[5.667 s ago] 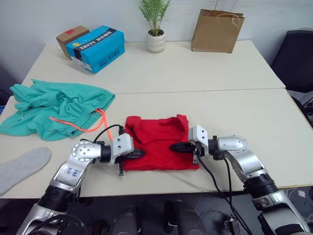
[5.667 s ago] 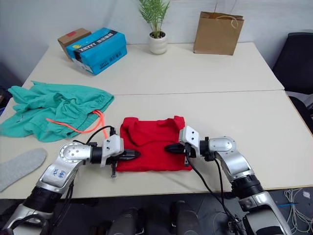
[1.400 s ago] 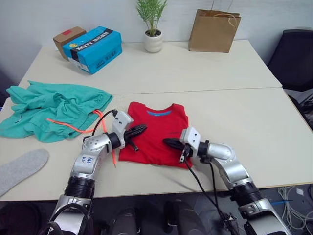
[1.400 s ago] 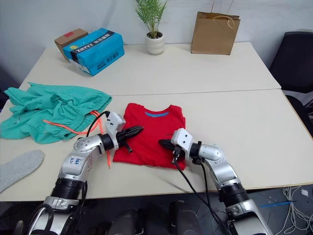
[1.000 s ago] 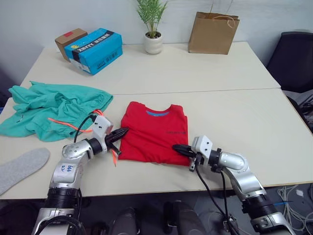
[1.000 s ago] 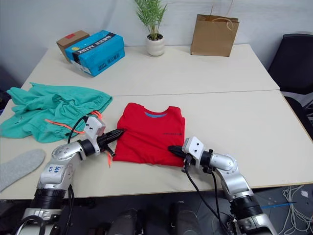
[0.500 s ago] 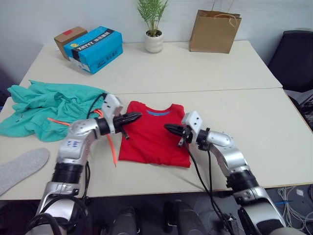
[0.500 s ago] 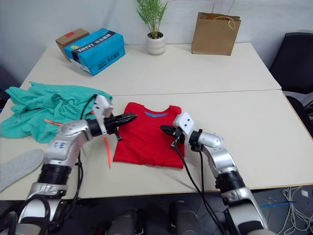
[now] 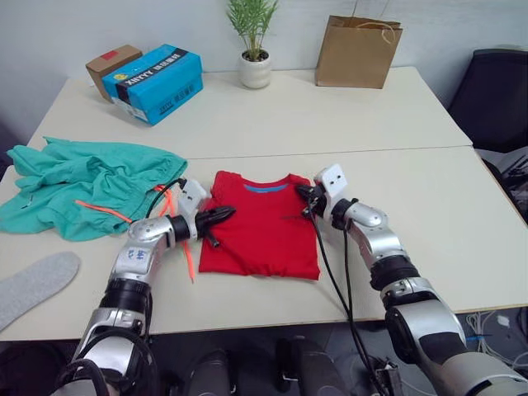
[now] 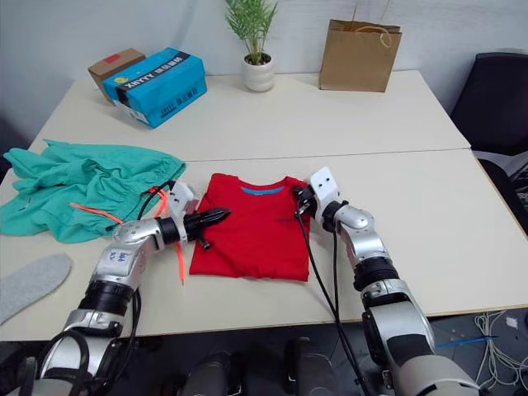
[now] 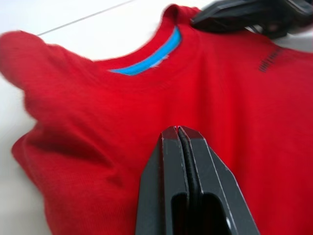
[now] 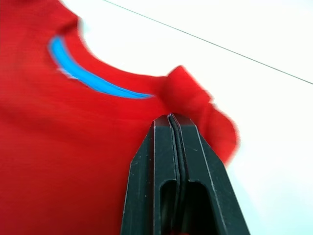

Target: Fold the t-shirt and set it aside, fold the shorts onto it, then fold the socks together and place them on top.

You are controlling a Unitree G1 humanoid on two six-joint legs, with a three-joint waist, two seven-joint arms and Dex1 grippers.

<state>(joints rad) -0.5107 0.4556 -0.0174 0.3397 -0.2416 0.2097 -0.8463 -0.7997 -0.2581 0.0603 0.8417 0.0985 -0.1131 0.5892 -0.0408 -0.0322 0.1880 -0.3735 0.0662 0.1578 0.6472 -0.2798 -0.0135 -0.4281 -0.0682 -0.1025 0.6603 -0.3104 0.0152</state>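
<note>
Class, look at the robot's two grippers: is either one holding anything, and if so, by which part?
Nothing is held. Both the left gripper and the right gripper are shut with no cloth between the fingers, poised over the folded bright red cotton t-shirt.

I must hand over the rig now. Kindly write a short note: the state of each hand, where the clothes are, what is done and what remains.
Left hand: shut, empty, at the left edge of the t-shirt.
Right hand: shut, empty, at the t-shirt's far right corner by the collar.
T-shirt: folded into a rectangle near the table's front edge, collar facing away from the robot.
Shorts: unfolded heap to the left, orange drawstring trailing toward the t-shirt.
One grey sock: flat at the front left corner.
Done: the t-shirt appears folded.
Left: set it aside, fold the shorts onto it, then pair the socks on top.
</note>
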